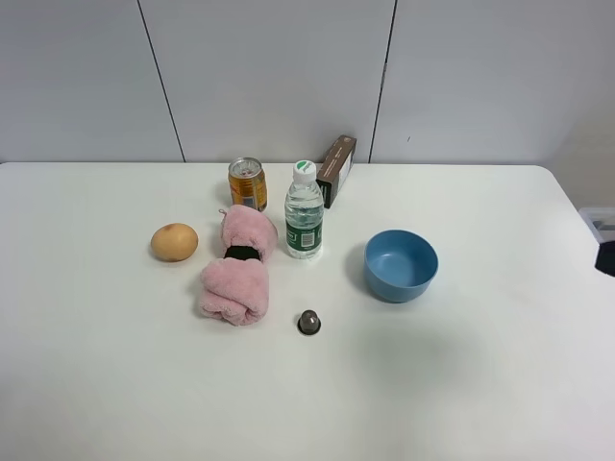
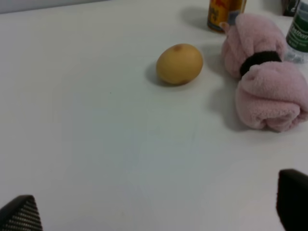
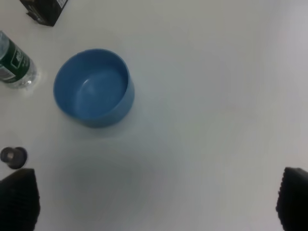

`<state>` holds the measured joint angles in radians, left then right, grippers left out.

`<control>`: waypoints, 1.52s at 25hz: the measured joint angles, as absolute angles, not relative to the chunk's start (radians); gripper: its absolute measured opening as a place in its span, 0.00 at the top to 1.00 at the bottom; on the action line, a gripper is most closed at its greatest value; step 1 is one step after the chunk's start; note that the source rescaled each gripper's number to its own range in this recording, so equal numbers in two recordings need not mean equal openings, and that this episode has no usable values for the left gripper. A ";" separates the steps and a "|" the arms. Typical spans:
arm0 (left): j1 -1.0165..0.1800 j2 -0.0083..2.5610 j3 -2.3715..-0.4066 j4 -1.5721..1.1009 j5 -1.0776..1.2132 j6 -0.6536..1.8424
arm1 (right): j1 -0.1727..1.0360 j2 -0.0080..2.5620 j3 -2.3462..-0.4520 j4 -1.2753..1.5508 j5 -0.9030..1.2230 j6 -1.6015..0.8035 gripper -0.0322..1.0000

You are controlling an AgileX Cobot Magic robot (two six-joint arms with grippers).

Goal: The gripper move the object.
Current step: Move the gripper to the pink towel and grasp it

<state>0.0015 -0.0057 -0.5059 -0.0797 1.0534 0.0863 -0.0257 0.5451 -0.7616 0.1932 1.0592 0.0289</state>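
The pink rolled towel [image 1: 237, 266], cinched by a black band, lies on the white table between a tan fruit [image 1: 174, 241] and a water bottle [image 1: 304, 213]. In the left wrist view the towel [image 2: 267, 77] lies ahead of my left gripper [image 2: 156, 211], well apart from it. That gripper is open and empty; only its two fingertips [image 2: 19, 215] show. My right gripper [image 3: 156, 202] is open and empty above bare table, near the blue bowl [image 3: 94, 87]. In the exterior view only a black bit of the right arm [image 1: 606, 257] shows at the right edge.
An orange can [image 1: 247, 182] and a brown box [image 1: 336, 169] stand behind the towel and bottle. The blue bowl [image 1: 401, 265] sits right of the bottle. A small dark round cap [image 1: 309, 322] lies in front of the bottle.
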 joint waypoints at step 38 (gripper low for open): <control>0.002 -0.006 -0.506 -0.080 1.053 0.086 | 0.714 1.743 -1.269 0.311 0.604 0.599 0.00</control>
